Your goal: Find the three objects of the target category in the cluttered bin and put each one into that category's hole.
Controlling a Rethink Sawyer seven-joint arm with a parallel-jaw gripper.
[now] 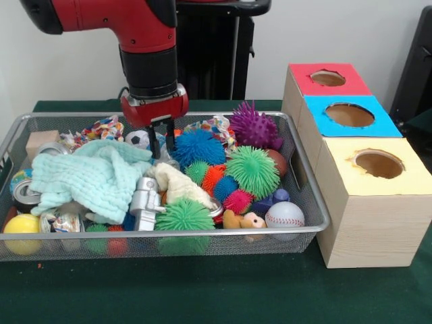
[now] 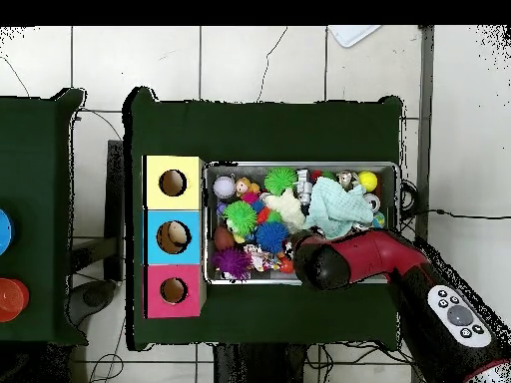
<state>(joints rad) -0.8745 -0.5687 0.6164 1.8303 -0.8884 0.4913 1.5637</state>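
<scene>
A: Where did the arm [image 1: 145, 47] hang?

B: At upper left of the frame, over the wire bin [image 1: 307, 202], probably to search the clutter. The boxes [image 1: 364, 196] waited at right, holes up, ready to receive finds.

A: And the gripper [image 1: 162, 142]?

B: Closing on a clear plastic object, tips low between the mint cloth [image 1: 94, 175] and the blue spiky ball [image 1: 197, 146]. Spiky balls crowded mid-bin; which category counted, I couldn't judge.

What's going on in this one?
A red arm has its end effector lowered into a wire bin packed with spiky balls, cloths and other clutter. Its fingers are closing on a clear plastic object, just above the blue spiky ball and the mint cloth. Beside the bin stand three boxes with red, blue and yellow tops, each with a hole.
</scene>
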